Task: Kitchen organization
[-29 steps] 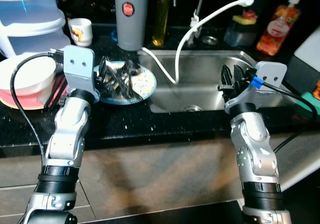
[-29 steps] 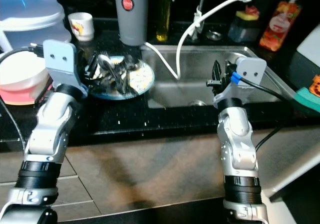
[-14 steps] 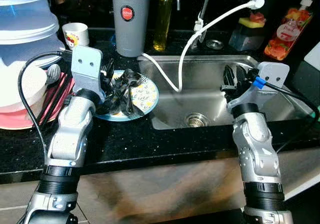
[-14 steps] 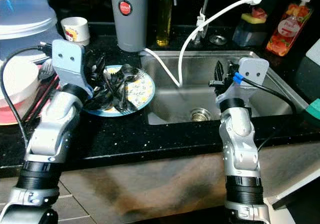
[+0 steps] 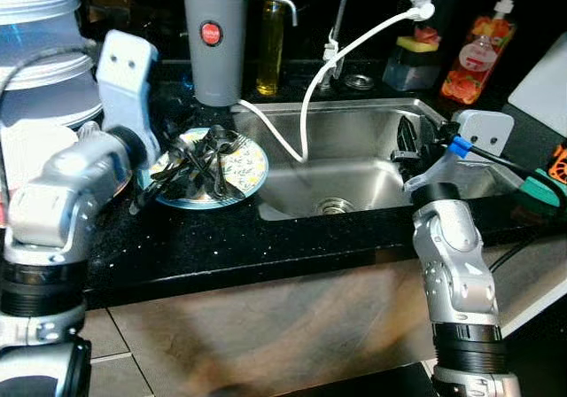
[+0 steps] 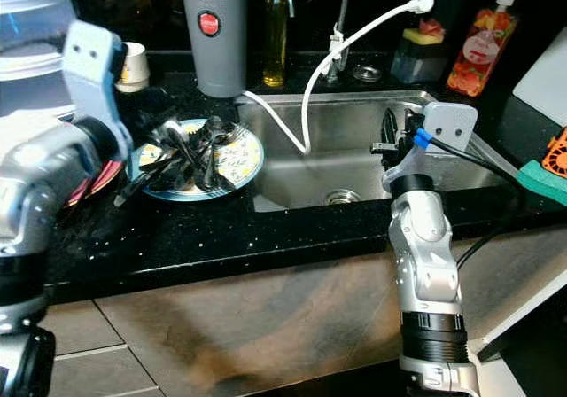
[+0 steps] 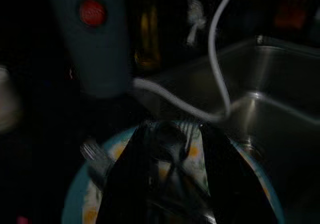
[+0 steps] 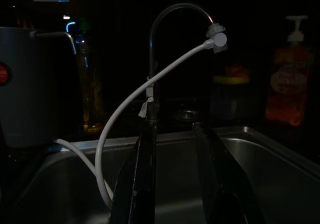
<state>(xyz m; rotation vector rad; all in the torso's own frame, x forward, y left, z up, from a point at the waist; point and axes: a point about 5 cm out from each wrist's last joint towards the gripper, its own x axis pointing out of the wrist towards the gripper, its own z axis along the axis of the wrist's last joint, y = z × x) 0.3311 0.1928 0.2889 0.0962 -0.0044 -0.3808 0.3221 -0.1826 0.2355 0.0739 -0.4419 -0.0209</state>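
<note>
Cutlery heaped dark on the blue-rimmed patterned plate (image 5: 237, 168): we move left gripper (image 7: 170, 184), fingers parted, empty, over the pile; right gripper (image 8: 172, 184) open, idle.

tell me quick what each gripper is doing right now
Left gripper: fingers open over the plate of cutlery, holding nothing.
Right gripper: fingers open above the sink, empty.

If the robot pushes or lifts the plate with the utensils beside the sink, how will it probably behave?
The plate looks ceramic, so probably stiff and breakable. It lies on smooth black counter by the sink edge, so a push could slide it. The utensils are piled loose and would likely shift or fall if it tilts.
</note>
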